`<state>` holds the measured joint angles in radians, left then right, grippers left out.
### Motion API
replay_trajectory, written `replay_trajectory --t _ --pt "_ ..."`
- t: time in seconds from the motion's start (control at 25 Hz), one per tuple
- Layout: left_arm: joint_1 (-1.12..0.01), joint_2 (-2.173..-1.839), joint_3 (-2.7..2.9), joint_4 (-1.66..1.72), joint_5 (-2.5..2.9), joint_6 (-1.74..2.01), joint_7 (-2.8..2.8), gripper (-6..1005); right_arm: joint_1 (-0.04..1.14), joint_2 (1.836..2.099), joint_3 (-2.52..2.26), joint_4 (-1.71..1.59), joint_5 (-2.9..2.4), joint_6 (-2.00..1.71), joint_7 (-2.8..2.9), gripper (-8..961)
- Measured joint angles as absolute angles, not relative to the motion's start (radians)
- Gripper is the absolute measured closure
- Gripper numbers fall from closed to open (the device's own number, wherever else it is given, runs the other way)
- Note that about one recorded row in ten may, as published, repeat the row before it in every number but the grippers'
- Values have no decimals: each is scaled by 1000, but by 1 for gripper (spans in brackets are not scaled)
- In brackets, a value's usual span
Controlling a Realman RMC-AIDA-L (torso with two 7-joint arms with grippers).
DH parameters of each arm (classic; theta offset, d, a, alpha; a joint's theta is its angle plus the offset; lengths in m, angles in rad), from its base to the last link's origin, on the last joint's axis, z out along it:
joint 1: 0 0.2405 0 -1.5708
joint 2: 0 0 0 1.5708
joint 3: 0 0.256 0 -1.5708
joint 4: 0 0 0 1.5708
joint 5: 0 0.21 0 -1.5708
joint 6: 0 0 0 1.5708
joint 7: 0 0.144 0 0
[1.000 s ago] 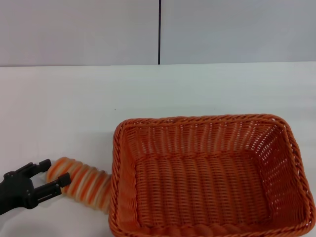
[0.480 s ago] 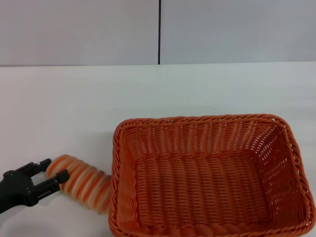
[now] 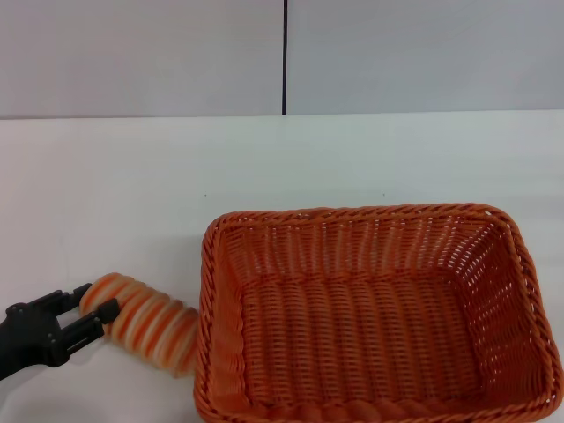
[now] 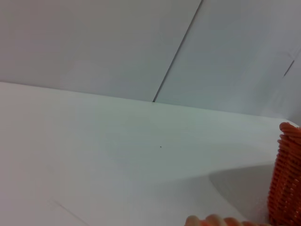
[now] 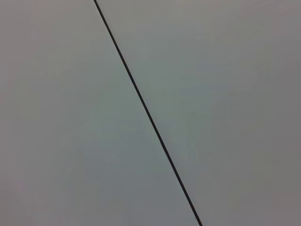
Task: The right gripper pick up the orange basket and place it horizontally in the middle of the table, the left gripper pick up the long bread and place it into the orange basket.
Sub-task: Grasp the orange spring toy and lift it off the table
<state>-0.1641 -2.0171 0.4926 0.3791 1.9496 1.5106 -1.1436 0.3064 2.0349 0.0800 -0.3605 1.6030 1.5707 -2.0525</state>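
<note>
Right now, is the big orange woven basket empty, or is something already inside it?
Empty. The orange woven basket shows only bare weave inside; the striped orange-and-cream bread lies outside, beside its wall.

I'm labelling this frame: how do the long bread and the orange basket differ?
The long bread is small, ribbed and striped orange and cream; the orange basket is much larger, rectangular, woven and plain orange. The left gripper has its jaws around the bread's end; the basket stands untouched and empty. Both rest on the table.
</note>
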Motion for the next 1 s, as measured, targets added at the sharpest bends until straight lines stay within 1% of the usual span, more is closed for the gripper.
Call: replay_trajectory --t 0.48,1.0 --pt "-165 -2017 493 380 1950 1515 -1148 505 304 2036 80 -360 1603 1570 -2053 556" --pt "-166 -2017 491 383 1950 1516 -1148 619 310 2036 89 -360 1603 1557 -2053 556"
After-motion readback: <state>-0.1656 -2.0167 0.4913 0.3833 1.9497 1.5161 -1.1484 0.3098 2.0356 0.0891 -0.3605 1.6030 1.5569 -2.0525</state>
